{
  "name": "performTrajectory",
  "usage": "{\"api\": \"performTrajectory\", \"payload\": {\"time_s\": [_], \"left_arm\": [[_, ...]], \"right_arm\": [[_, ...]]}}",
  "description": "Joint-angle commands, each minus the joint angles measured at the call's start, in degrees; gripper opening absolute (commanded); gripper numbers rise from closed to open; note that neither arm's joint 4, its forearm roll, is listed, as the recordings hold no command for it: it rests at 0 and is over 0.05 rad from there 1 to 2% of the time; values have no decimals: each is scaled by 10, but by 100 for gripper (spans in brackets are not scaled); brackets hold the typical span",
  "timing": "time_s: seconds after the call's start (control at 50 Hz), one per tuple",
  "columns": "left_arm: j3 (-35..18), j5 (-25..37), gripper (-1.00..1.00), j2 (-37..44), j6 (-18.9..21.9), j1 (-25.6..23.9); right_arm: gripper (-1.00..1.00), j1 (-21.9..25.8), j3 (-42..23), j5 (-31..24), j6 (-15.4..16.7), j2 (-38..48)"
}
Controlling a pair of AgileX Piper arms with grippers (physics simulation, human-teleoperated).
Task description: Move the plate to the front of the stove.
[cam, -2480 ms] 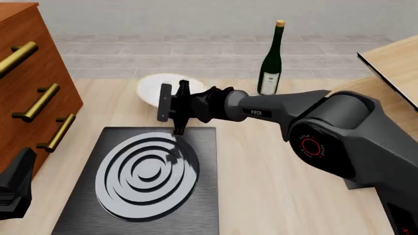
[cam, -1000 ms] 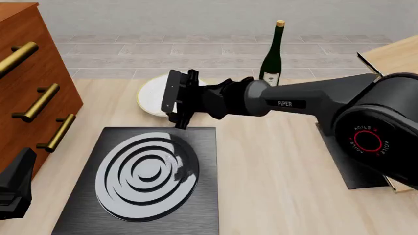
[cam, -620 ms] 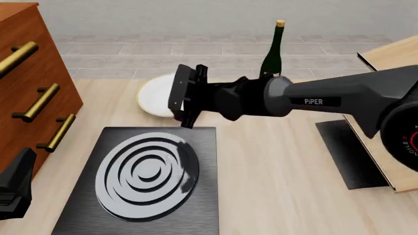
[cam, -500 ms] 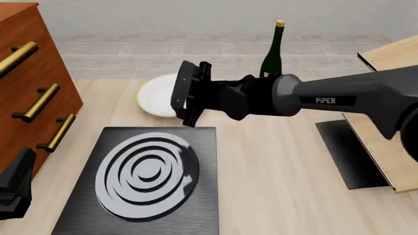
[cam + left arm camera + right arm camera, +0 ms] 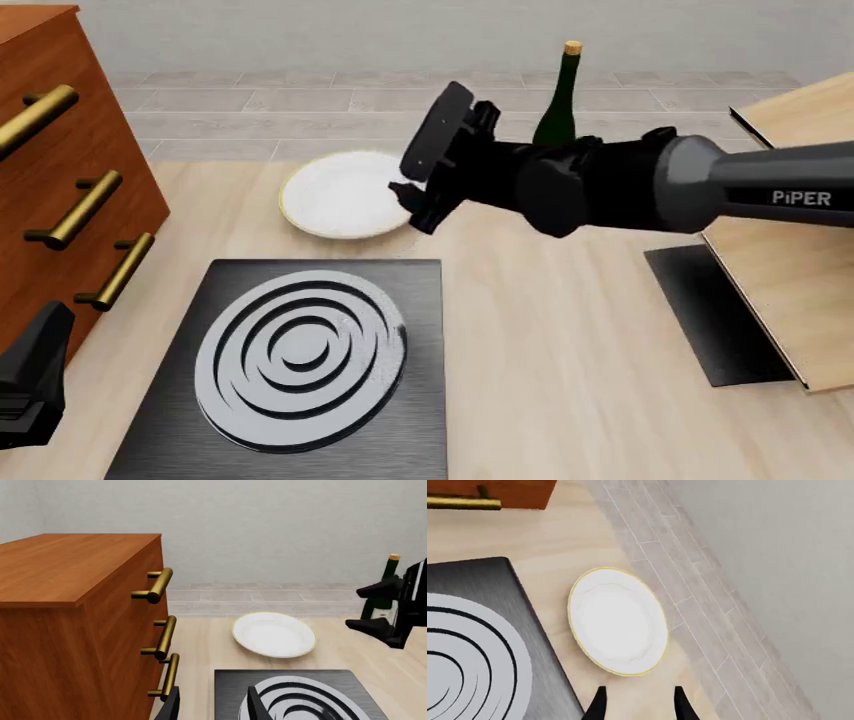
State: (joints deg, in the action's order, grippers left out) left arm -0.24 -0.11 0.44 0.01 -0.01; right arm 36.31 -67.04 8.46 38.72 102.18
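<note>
Now | right fingers [image 5: 430,160] parted, empty, beside plate [image 5: 344,195] | left fingers [image 5: 212,705] parted | stove [image 5: 300,350] near

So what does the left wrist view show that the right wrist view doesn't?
Only the left wrist view shows the bottle, the cabinet's top and three handles, and the right claw off to the plate's side, holding nothing. Only the right wrist view looks steeply down on the plate, with just one cabinet handle at its edge. Both show the plate lying on the table beyond the stove, untouched.
</note>
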Motion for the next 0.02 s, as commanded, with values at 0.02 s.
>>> {"api": "performTrajectory", "payload": {"time_s": [0.02], "left_arm": [[0, 0, 100, 0, 0, 0]], "right_arm": [[100, -17, 43, 11, -81, -43]]}}
